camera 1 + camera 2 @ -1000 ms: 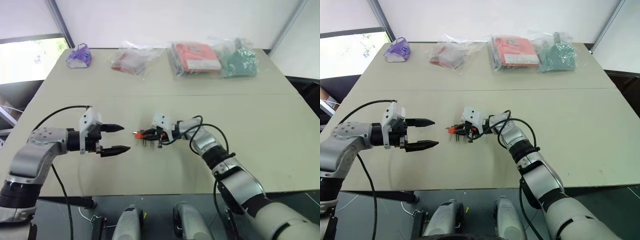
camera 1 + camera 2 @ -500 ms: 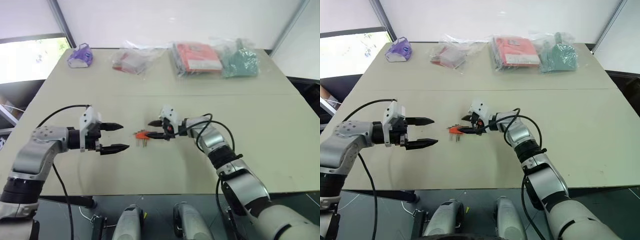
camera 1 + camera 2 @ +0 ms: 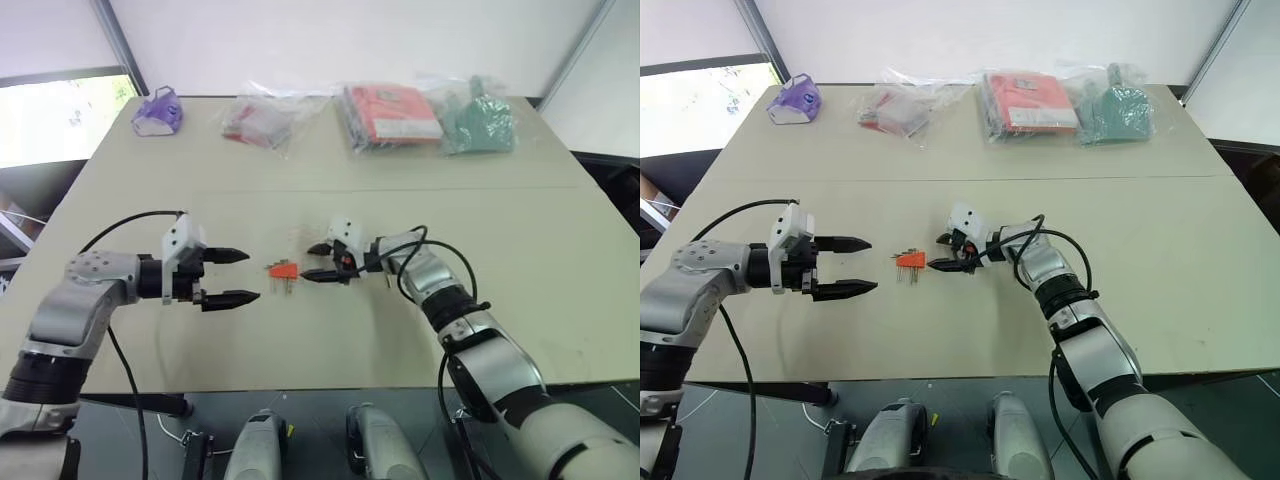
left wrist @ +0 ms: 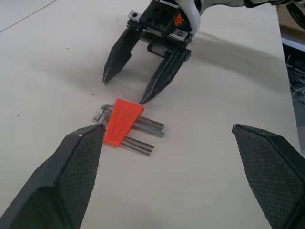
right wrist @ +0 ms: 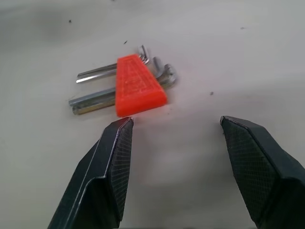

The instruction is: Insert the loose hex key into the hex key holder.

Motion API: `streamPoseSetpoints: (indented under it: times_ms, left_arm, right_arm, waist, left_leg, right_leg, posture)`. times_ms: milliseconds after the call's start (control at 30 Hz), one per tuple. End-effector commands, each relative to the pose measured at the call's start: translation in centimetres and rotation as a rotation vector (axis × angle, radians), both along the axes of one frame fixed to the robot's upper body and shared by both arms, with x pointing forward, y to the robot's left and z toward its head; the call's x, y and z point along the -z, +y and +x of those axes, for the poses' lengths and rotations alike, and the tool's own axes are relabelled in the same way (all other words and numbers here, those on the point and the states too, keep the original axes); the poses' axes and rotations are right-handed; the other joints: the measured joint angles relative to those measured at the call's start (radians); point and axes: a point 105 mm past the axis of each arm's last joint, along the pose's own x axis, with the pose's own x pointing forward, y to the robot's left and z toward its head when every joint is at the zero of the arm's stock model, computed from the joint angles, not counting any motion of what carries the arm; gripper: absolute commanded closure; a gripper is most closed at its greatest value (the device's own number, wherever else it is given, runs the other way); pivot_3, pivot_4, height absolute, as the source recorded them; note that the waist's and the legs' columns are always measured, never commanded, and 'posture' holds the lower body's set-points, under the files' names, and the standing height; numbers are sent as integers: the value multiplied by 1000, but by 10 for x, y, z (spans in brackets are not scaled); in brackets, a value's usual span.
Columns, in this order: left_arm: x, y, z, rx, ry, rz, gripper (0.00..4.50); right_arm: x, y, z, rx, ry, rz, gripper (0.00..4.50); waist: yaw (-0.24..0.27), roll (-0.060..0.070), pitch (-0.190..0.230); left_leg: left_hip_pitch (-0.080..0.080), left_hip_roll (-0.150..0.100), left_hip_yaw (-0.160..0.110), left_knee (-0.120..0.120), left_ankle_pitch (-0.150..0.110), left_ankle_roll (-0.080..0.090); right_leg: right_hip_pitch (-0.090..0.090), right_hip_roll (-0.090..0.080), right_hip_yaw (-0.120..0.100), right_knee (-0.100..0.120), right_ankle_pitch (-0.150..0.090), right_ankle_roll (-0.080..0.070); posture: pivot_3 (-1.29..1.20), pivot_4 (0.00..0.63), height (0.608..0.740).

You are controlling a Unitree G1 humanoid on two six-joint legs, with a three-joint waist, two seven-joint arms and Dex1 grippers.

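Note:
The hex key holder (image 3: 284, 269), a small orange-red block, lies flat on the table with several thin metal keys (image 5: 93, 101) running through it. I cannot pick out the loose hex key, since every key in view sits in the block. My right gripper (image 3: 310, 262) stands open just right of the holder, one fingertip (image 4: 143, 99) almost at the block's edge, nothing between its fingers. To the left of the holder, a short gap away, my left gripper (image 3: 252, 276) is open wide and holds nothing.
Along the far edge of the table lie a purple object (image 3: 158, 112), a small clear bag (image 3: 258, 122), a big red packet in clear plastic (image 3: 392, 113) and a green packet (image 3: 478, 122). A seam (image 3: 520, 187) crosses the tabletop behind the grippers.
My right gripper, shut on the holder a second ago, has opened and drawn back a little to the right. The holder now lies on the table. The left arm stayed still.

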Motion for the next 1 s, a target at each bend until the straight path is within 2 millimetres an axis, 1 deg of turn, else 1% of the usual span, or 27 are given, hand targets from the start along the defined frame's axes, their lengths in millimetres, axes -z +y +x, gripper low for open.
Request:
streamPoseSetpoints:
  times_ms: [33, 300, 433, 633, 800, 1000]
  left_arm:
    - [-9, 2, -1, -5, -41, 0, 0]
    - [-9, 2, -2, -18, -44, -1, 0]
    - [-8, 2, -2, -22, -45, 0, 0]
    - [-7, 3, -2, -35, -52, 2, 0]
    - [-4, 2, -2, -34, -46, 0, 0]
    - [-4, -2, 3, -22, -51, -6, 0]
  right_arm:
    - [-9, 14, -3, -63, -44, 5, 1511]
    - [-3, 26, -10, -128, -75, -25, 1511]
    - [-3, 27, -11, -130, -76, -27, 1511]
    - [-3, 7, -4, -29, -61, -63, 1511]
    - [-9, -1, -15, 12, -41, -21, 1511]
    - [-11, 9, -32, 11, -25, 13, 1511]
  waist:
    - [0, 0, 0]
    - [0, 0, 0]
    - [0, 0, 0]
    - [5, 0, 0]
    - [8, 0, 0]
    - [4, 0, 0]
  left_leg:
    - [0, 0, 0, 0, 0, 0]
    - [0, 0, 0, 0, 0, 0]
    - [0, 1, 0, 0, 0, 0]
    - [0, 1, 0, 0, 0, 0]
    - [0, 0, 0, 0, 0, 0]
    - [0, 1, 0, 0, 0, 0]
  right_leg:
    - [0, 0, 0, 0, 0, 0]
    - [0, 0, 0, 0, 0, 0]
    - [0, 1, 0, 0, 0, 0]
    - [0, 1, 0, 0, 0, 0]
    - [0, 0, 0, 0, -1, -2]
    - [0, 1, 0, 0, -1, -2]
  posture:
    - [0, 150, 740]
    - [0, 150, 740]
    - [0, 150, 740]
    - [0, 150, 740]
    - [0, 150, 740]
    - [0, 150, 740]
